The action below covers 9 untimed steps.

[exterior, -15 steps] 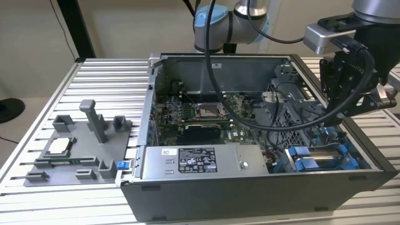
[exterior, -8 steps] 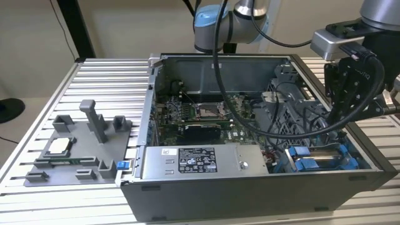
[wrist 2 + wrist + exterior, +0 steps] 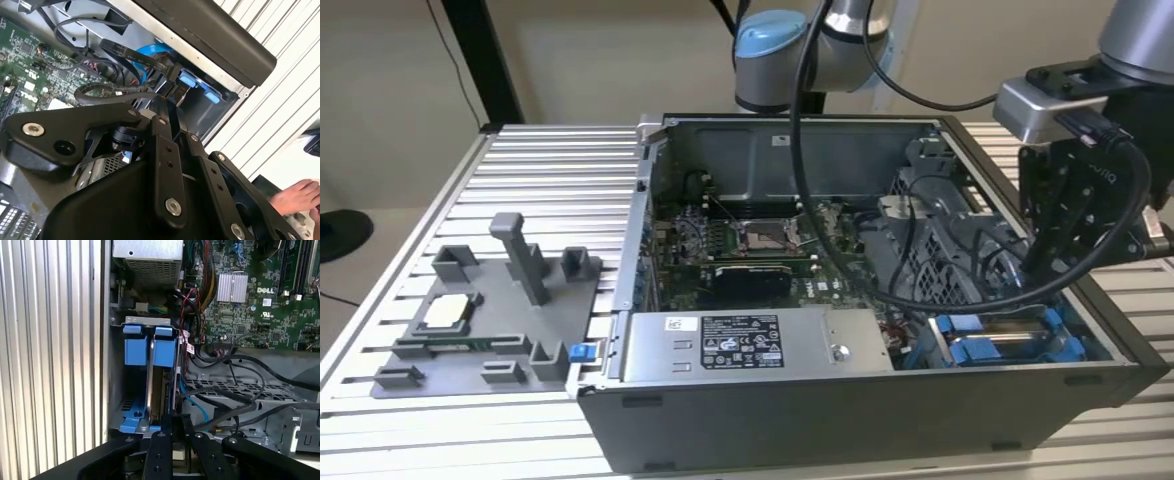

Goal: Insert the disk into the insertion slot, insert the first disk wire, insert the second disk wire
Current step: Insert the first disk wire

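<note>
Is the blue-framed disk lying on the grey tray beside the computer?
No: in the exterior view the disk sits inside the computer case, in its corner bay, not on the grey tray.

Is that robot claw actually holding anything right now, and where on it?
It cannot be told. The gripper sits at the end of the disk in its bay, among black wires, and any hold is hidden.

A ribbed aluminium table (image 3: 520, 160) carries an open computer case (image 3: 854, 410), which sits directly beneath the gripper (image 3: 174, 422). A grey fixture tray (image 3: 480, 335) lies well apart from the gripper, beside the case.
</note>
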Each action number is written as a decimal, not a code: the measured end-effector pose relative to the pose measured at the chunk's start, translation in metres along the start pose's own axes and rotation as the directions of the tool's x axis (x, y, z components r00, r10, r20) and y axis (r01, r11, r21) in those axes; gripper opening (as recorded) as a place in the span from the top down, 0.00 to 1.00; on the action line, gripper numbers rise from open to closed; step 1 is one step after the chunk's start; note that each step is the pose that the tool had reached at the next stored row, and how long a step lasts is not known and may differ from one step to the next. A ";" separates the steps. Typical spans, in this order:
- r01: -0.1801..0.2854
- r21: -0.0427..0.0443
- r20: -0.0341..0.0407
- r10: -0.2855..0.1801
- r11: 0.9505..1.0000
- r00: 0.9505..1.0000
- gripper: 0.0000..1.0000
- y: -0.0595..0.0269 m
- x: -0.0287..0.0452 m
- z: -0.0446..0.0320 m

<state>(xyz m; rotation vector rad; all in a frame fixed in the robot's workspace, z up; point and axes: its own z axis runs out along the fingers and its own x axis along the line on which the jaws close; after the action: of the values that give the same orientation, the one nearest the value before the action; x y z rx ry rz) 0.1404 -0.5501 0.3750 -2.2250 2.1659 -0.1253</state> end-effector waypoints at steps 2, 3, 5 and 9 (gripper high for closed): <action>-0.002 -0.009 0.000 0.002 1.000 1.000 1.00 -0.0001 0.0007 0.0017; -0.003 -0.013 0.000 0.003 1.000 1.000 1.00 -0.0002 0.0010 0.0025; -0.005 -0.023 0.001 0.005 1.000 1.000 1.00 -0.0004 0.0017 0.0040; -0.009 -0.045 0.000 0.009 0.999 1.000 1.00 -0.0010 0.0028 0.0063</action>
<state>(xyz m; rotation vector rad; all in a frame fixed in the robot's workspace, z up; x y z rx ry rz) 0.1420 -0.5531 0.3688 -2.2381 2.2000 -0.0759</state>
